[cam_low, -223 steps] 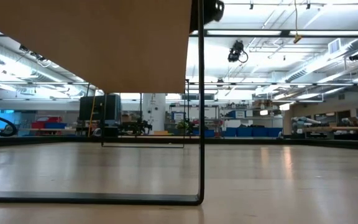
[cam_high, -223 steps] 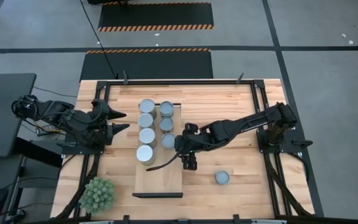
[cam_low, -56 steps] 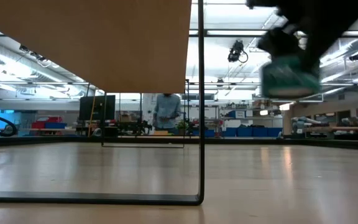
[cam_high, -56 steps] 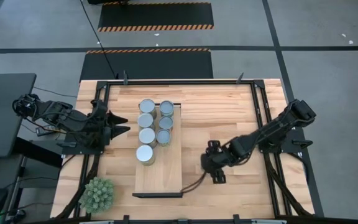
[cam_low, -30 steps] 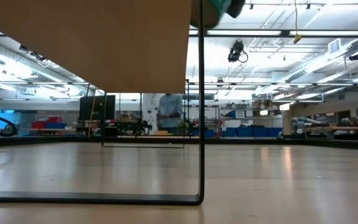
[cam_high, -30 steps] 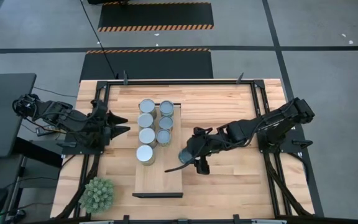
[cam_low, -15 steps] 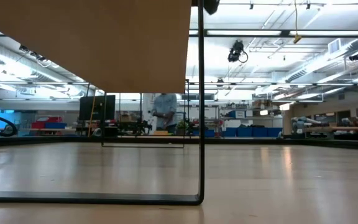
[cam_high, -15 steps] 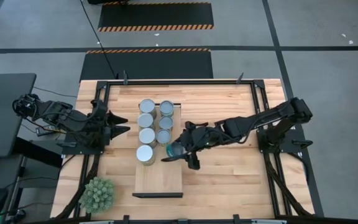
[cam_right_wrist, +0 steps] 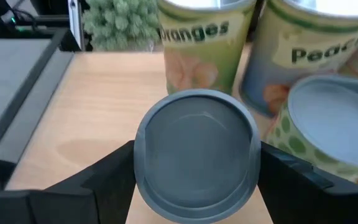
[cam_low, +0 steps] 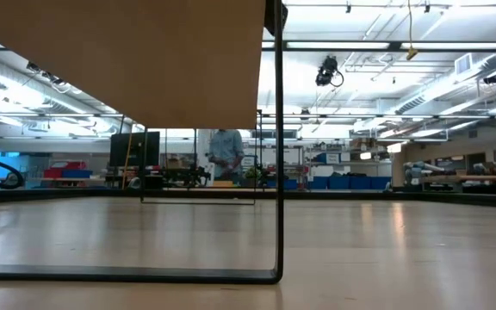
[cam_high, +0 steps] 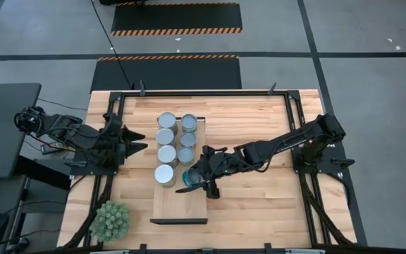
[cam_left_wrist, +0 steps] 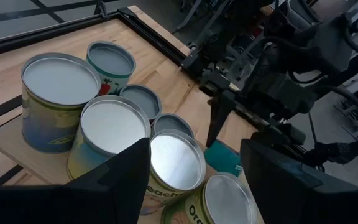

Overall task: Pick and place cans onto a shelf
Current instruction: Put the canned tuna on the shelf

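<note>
The shelf (cam_high: 178, 204) is a pale board standing on black legs over the tabletop; the low view shows its underside (cam_low: 145, 60). Seven cans stand on it in two rows, from the far can (cam_high: 165, 120) to the nearest one (cam_high: 164, 173). My right gripper (cam_high: 189, 182) is shut on an eighth can (cam_right_wrist: 196, 152), teal-sided with a grey top, over the shelf's right side beside the near cans. My left gripper (cam_high: 144, 139) is open and empty, left of the shelf; its wrist view shows the cans (cam_left_wrist: 107, 127) and the held can (cam_left_wrist: 224, 158). My right gripper pinches the can's round side wall (cam_right_wrist: 143, 163) between its two fingers (cam_right_wrist: 107, 183), one on each side. The fingers come slanting down from the table's right. The can is over the shelf board; whether its bottom touches the board I cannot tell.
A spiky green plant (cam_high: 111, 220) stands at the table's near left corner. The shelf's near third (cam_right_wrist: 98, 124) is bare board. The "Oranges" can (cam_right_wrist: 207, 37) and a "Peaches" can (cam_right_wrist: 316, 56) stand close beyond the held can. A person stands far off in the room (cam_low: 225, 155).
My right gripper has carried the can toward the table's left edge, from the bare tabletop right of the shelf to over the shelf's right side, beside the near cans. It has stayed shut on the can since picking it up.
</note>
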Available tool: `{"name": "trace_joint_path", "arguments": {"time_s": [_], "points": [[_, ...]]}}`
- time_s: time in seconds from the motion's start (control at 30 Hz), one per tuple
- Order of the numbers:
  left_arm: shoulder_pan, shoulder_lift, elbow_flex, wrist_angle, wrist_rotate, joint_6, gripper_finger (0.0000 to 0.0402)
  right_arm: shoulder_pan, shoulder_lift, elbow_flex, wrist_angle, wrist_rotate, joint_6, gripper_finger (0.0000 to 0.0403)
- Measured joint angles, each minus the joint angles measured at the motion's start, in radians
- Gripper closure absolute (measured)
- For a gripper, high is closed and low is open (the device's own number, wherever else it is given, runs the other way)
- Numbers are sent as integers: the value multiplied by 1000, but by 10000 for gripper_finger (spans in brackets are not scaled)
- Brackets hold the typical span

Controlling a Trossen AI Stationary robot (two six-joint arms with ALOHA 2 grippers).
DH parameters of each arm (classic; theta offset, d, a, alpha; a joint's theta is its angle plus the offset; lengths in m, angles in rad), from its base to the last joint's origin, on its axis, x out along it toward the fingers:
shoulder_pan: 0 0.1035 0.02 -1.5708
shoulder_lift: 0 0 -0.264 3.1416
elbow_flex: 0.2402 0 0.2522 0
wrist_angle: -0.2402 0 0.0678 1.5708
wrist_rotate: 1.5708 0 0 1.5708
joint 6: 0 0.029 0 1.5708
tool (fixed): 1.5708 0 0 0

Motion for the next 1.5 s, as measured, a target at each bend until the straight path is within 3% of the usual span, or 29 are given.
{"name": "trace_joint_path", "arguments": {"time_s": [1.5], "points": [[0, 0, 0, -4, -8, 0, 147, -17, 19, 1, -43, 15, 8, 111]]}}
